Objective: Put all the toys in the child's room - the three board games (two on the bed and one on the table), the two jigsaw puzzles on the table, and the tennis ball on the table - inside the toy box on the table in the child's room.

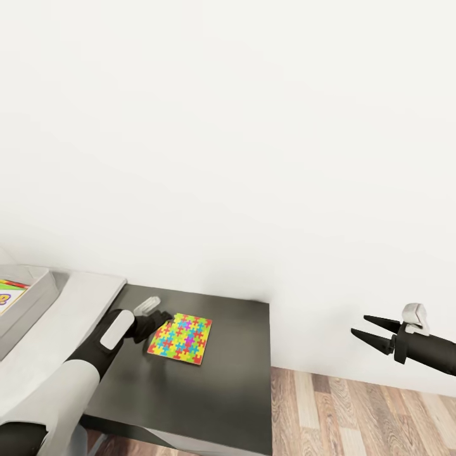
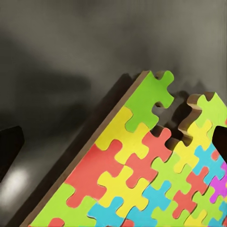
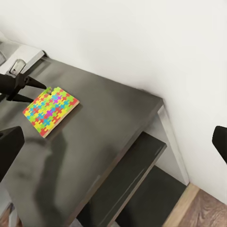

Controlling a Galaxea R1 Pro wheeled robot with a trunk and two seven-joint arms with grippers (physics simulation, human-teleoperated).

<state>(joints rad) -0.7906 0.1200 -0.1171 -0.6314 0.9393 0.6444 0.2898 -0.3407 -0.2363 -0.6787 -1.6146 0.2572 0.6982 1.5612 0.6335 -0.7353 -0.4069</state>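
So the jigsaw puzzle (image 1: 180, 338) is lying flat on the dark worktop (image 1: 215, 392), toward its far left part, and the left end effector (image 1: 154, 322) is right at the puzzle's left corner.

The big risk here is that the thing is a thin flat board sitting flush on the surface. If the fingers just close at the corner, I'd guess they either skate over the top or shove the puzzle sideways instead of getting under it. Push too hard and it could slide toward the far edge by the wall (image 1: 253, 126), or spin out of reach. In the left wrist view one corner has a notch where pieces look missing or loose, so a pinch there might be sketchy too.

As for the left end effector, the two fingers look spread, with dark tips at both sides of the wrist view and the puzzle's corner between them. It's hard to tell whether either fingertip is actually touching the board yet, but nothing's pinched.

The right end effector (image 1: 367, 330) is way off to the right over the wood floor (image 1: 367, 411), with its fingers apart and holding nothing.

The grey toy box (image 1: 28, 304) sits at the far left, so it's a short carry once it's lifted.
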